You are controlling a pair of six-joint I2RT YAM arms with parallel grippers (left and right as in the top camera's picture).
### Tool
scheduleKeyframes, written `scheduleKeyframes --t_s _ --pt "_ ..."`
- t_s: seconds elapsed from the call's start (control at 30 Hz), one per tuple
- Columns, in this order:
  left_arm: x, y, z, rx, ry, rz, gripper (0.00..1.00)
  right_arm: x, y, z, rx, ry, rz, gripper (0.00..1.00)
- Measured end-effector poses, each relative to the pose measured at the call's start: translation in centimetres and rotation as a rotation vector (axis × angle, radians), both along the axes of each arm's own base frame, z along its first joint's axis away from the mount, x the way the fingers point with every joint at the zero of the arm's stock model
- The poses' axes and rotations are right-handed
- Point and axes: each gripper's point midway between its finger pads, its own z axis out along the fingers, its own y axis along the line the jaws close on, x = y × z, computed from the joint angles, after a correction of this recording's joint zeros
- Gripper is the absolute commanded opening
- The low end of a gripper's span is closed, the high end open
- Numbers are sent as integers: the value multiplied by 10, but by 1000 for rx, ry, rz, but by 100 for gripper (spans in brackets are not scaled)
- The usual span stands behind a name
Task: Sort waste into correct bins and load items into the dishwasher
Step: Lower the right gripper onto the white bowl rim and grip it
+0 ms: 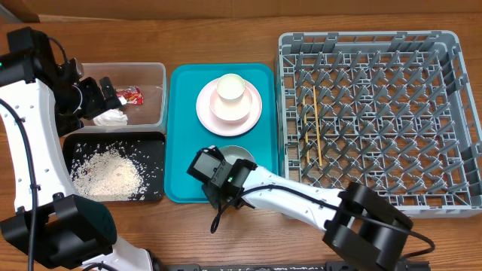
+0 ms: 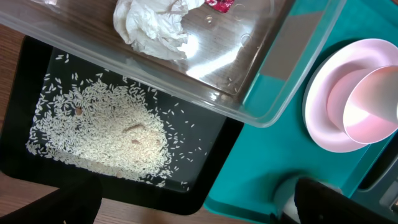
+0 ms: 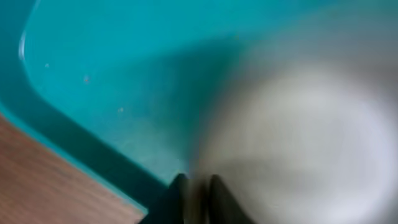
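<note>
A crumpled napkin [image 1: 111, 117] [image 2: 152, 25] and a red wrapper [image 1: 129, 95] [image 2: 219, 5] lie in the clear tub [image 1: 154, 75] [image 2: 261, 93]. Rice [image 1: 109, 172] [image 2: 99, 134] is spread in the black tray [image 1: 154, 143] [image 2: 211, 180]. My left gripper [image 1: 98, 102] [image 2: 199, 211] hovers over the tub, open and empty. On the teal tray [image 1: 181, 135] [image 3: 93, 81], a white cup [image 1: 230, 89] [image 2: 373, 106] stands on the plate [image 1: 207, 113] [image 2: 320, 118]. My right gripper [image 1: 228, 168] [image 3: 198, 183] is shut on the rim of a white bowl [image 1: 241, 153] [image 3: 311, 137]. Chopsticks [image 1: 316, 124] lie in the grey dish rack [image 1: 459, 113].
The tub and the black tray sit one behind the other left of the teal tray, and the rack is on its right. My right arm [image 1: 301, 199] crosses the table's front edge. Bare wood shows in front of the trays.
</note>
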Motion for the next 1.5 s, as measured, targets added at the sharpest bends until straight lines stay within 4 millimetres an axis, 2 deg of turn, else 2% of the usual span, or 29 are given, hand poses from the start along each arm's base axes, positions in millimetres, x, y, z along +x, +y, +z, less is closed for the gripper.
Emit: scheduleKeyframes --t_s 0.73,1.13,1.5 --pt "0 0 0 0 0 0 100 2 -2 -1 -14 -9 -3 9" --pt "0 0 0 0 0 0 100 1 -10 -3 -50 -10 -8 16" --pt "0 0 0 0 0 0 100 1 -11 -3 -55 -12 -9 18"
